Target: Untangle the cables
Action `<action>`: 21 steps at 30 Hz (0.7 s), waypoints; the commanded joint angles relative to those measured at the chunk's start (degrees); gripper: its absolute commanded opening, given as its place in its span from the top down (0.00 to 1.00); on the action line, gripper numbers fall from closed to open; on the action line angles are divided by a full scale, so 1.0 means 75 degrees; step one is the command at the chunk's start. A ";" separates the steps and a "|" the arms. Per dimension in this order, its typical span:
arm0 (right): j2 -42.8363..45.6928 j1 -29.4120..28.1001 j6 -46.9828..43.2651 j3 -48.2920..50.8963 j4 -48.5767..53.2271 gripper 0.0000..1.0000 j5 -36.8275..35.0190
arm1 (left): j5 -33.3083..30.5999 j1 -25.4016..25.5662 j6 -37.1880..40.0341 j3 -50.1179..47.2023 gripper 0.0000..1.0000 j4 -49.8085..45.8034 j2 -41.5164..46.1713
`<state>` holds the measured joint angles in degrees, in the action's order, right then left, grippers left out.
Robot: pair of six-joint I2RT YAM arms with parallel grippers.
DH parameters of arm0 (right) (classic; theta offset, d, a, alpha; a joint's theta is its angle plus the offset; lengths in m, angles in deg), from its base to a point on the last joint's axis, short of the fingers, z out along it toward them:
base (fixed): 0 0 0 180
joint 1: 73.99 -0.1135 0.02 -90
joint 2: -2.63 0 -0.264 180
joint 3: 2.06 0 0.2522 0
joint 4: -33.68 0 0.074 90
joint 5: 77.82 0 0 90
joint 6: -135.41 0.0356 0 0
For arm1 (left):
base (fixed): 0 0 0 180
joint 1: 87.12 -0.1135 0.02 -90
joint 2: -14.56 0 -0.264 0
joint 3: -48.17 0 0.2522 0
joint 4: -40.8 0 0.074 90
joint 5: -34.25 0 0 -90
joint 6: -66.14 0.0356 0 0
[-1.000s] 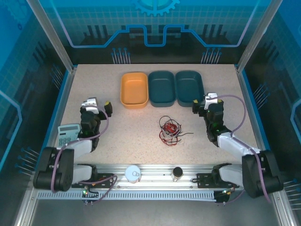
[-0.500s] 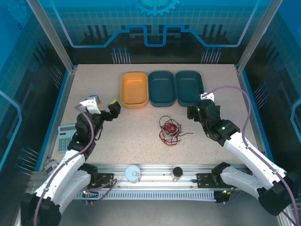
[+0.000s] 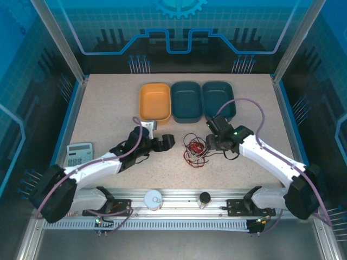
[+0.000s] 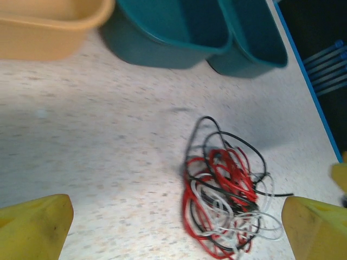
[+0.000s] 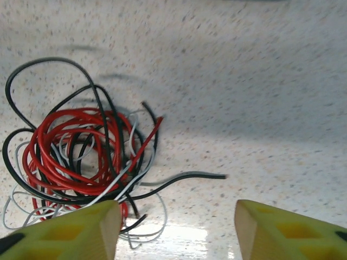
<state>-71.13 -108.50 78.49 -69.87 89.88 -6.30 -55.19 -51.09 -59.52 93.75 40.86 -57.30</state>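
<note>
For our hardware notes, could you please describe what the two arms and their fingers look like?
The left arm and right arm match: white link shells between black joints and black bases, with a purple hose running along each. The left fingers and right fingers are blocky yellow pieces; the right ones show moulded recesses.

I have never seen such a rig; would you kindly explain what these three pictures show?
These are two robot arms, each ending in a two-finger gripper. The wide picture looks down from above and behind them. The other two come from a camera on each wrist, so the yellow shapes at the bottom are that gripper's own fingers. On the speckled table lies a tangle of red, black and white cables, with an orange bin and two teal bins behind it and a calculator at the left. The left gripper and right gripper stand open either side of the cables, holding nothing.
</note>
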 commanded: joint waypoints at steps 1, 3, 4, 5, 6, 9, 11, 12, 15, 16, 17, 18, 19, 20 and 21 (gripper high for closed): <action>-0.0416 -0.0083 0.0048 -0.0280 -0.0158 0.45 0.0640 | 0.0561 0.0386 0.0063 0.0530 0.01 0.0151 -0.0645; -0.0629 -0.0060 -0.0015 -0.0316 -0.0346 0.47 0.0751 | 0.0613 0.0605 -0.0095 0.0657 0.01 0.0347 -0.1056; -0.0745 -0.0010 -0.0079 -0.0346 -0.0445 0.49 0.0920 | 0.0720 0.0684 -0.0120 0.0745 0.01 0.0454 -0.1279; -0.0870 0.0035 -0.0109 -0.0401 -0.0505 0.50 0.1051 | 0.0845 0.0751 -0.0132 0.0837 0.01 0.0534 -0.1478; -0.1001 0.0062 -0.0142 -0.0461 -0.0545 0.50 0.1142 | 0.0925 0.0806 -0.0132 0.0935 0.01 0.0577 -0.1661; -0.1347 0.0107 -0.0258 -0.0663 -0.0572 0.52 0.1288 | 0.0998 0.0901 -0.0175 0.1124 0.01 0.0641 -0.2070; -0.1554 0.0146 -0.0315 -0.0797 -0.0580 0.54 0.1347 | 0.1078 0.0893 -0.0214 0.1198 0.01 0.0689 -0.2327; -0.1632 0.0167 -0.0335 -0.0825 -0.0614 0.55 0.1372 | 0.1105 0.0902 -0.0234 0.1228 0.02 0.0714 -0.2417; -0.1928 0.0348 -0.0317 -0.0822 -0.0697 0.58 0.1410 | 0.1150 0.0902 -0.0359 0.1317 0.08 0.0830 -0.2740; -0.2027 0.0409 -0.0309 -0.0793 -0.0761 0.59 0.1460 | 0.1168 0.0891 -0.0411 0.1345 0.11 0.0923 -0.2850; -0.2108 0.0477 -0.0319 -0.0770 -0.0840 0.60 0.1545 | 0.1137 0.0893 -0.0483 0.1345 0.14 0.1004 -0.2952; -0.2172 0.0523 -0.0340 -0.0756 -0.0926 0.61 0.1650 | 0.1125 0.0895 -0.0545 0.1343 0.17 0.1092 -0.3037; -0.2243 0.0556 -0.0349 -0.0748 -0.1000 0.62 0.1745 | 0.1121 0.0899 -0.0594 0.1338 0.20 0.1223 -0.3122; -0.2305 0.0570 -0.0372 -0.0740 -0.1060 0.63 0.1772 | 0.1121 0.0895 -0.0665 0.1327 0.23 0.1332 -0.3204; -0.2356 0.0580 -0.0375 -0.0740 -0.1093 0.64 0.1782 | 0.1121 0.0892 -0.0731 0.1329 0.24 0.1433 -0.3272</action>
<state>-87.56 -104.76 76.16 -74.81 83.13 4.80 -48.02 -44.62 -63.14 102.34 47.99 -80.31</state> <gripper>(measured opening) 0.365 0.771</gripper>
